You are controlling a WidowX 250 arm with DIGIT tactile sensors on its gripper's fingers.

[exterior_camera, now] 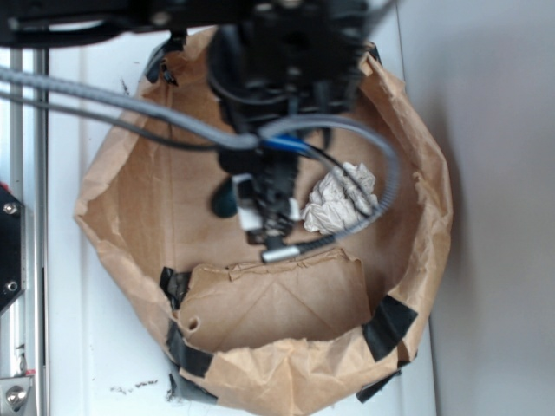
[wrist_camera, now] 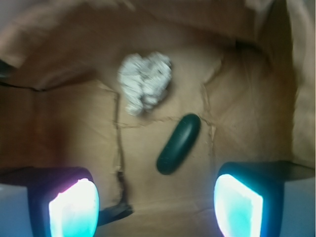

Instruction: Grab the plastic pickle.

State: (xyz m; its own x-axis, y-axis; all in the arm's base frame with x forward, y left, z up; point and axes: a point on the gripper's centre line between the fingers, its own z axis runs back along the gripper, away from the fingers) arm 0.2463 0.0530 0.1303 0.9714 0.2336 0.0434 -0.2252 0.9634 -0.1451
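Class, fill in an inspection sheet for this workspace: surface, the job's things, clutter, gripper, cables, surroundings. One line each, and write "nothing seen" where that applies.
Surface: creased brown paper bin, rim patched with black tape.
Job's things: plastic pickle lies loose and tilted on the bin floor, untouched.
Clutter: crumpled white paper wad, apart from the pickle.
Gripper: gripper open above the floor, holding nothing; lit fingertips either side.
Cables: grey cable crosses the bin; another loops past the wad.
Surroundings: white table; metal rail at the left edge.
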